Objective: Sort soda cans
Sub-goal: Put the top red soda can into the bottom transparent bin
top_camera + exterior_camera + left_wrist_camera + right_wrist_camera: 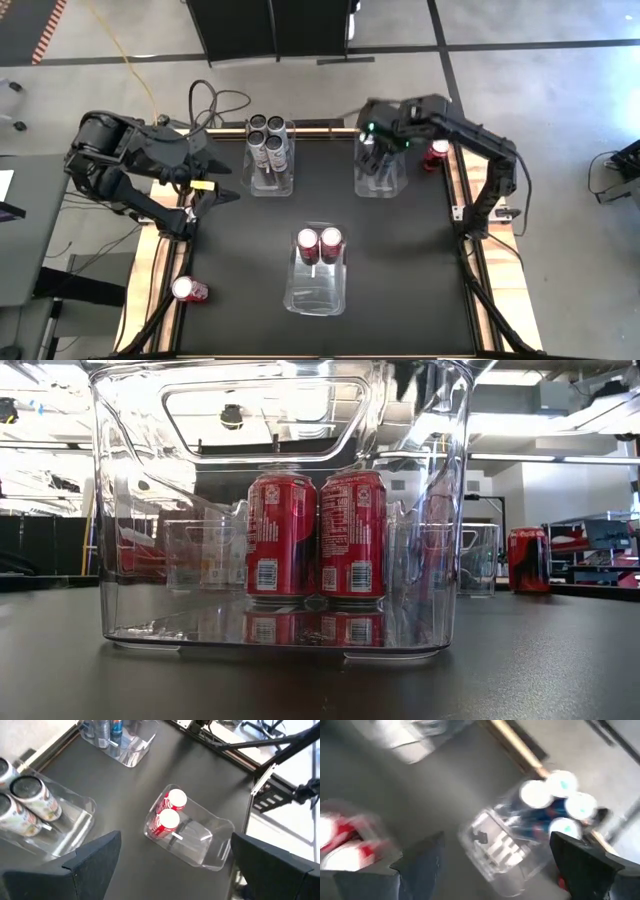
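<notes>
Clear plastic bins hold most of the cans on the black table [230,260]. Nearest the front edge, at the middle, the near bin [318,272] has two red cans [319,243] standing side by side at its far end, touching; the low view shows them upright through the bin's wall. At the far left, the left bin [271,172] carries four silver-and-white cans [268,139] packed in a square. At the far right, the right bin [380,172] holds four blue-and-silver cans [557,802], best seen in the right wrist view.

Two red cans stand outside the bins: one [189,291] just inside the table's wooden rim at the near left corner, another [438,153] at the far right edge, just beside the right bin.

Left gripper [222,178] hangs over the table's left side, just left of the silver-and-white cans' bin and well apart from the loose can at the near left corner. Its fingers are spread wide with nothing between them.

Right gripper [372,150] hovers over the far end of the right bin, above the blue-and-silver cans, with the loose red can just to its right. Its fingers are likewise spread wide and grip nothing.
</notes>
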Controlling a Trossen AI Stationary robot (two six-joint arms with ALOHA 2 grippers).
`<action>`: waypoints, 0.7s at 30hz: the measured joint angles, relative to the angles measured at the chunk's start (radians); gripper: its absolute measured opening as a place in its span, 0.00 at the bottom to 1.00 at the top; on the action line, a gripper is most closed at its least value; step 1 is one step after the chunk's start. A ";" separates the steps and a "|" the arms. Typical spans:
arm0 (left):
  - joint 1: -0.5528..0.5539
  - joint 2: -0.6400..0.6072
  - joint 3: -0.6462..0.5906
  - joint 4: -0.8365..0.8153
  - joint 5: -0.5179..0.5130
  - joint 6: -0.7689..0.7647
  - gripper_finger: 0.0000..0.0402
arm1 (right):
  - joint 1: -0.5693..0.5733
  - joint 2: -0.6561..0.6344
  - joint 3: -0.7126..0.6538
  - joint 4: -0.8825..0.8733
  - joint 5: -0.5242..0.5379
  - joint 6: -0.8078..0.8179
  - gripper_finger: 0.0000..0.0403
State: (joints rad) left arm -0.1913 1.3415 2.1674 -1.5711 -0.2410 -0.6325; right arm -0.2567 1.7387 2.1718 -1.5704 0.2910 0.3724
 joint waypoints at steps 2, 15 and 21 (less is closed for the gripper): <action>-0.012 0.000 0.000 0.000 -0.001 -0.033 0.92 | -0.053 -0.001 -0.001 -0.001 0.001 0.004 0.93; -0.126 0.017 0.000 0.000 -0.080 -0.097 0.92 | -0.475 0.000 -0.001 -0.001 -0.003 -0.030 0.93; -0.140 0.049 0.000 0.000 -0.155 -0.081 0.92 | -0.671 0.018 -0.001 -0.001 -0.010 -0.030 0.93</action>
State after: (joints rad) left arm -0.3314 1.3905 2.1674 -1.5708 -0.3960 -0.7137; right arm -0.9277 1.7571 2.1709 -1.5712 0.2806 0.3421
